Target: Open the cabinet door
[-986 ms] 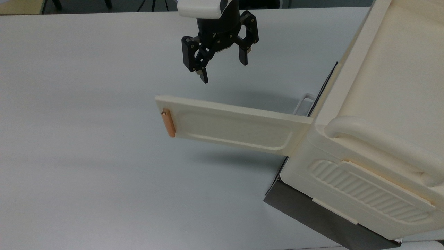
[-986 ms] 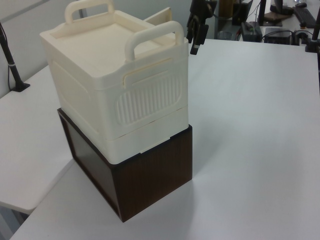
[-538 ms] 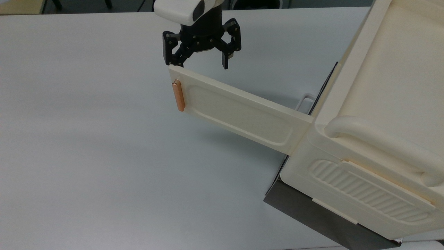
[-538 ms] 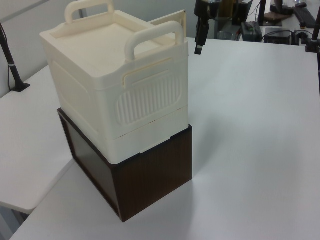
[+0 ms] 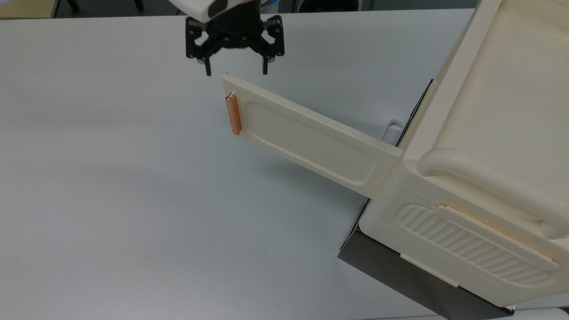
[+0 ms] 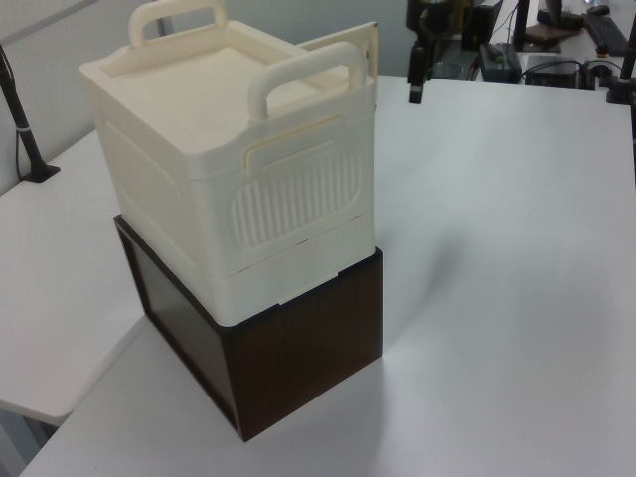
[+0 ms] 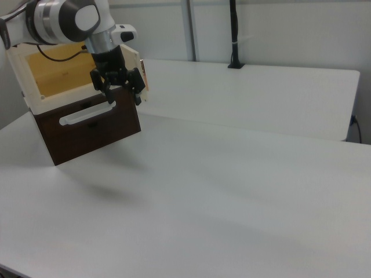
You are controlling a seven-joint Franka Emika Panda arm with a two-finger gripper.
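my claw hangs spread wide with nothing between its fingers, just past the free end of the cabinet door, close to the door's top corner but not touching it as far as i can tell. the door stands swung well out from the cabinet, and in the right view the yellowish inside of the box lies open to sight. from my claw, the door's long axis runs away toward the hinge at the cabinet's corner, and the copper handle sits just below and beside my fingertips, on the door's outer face. i judge the opening largely done; any further swing means pushing that free end onward around the hinge.
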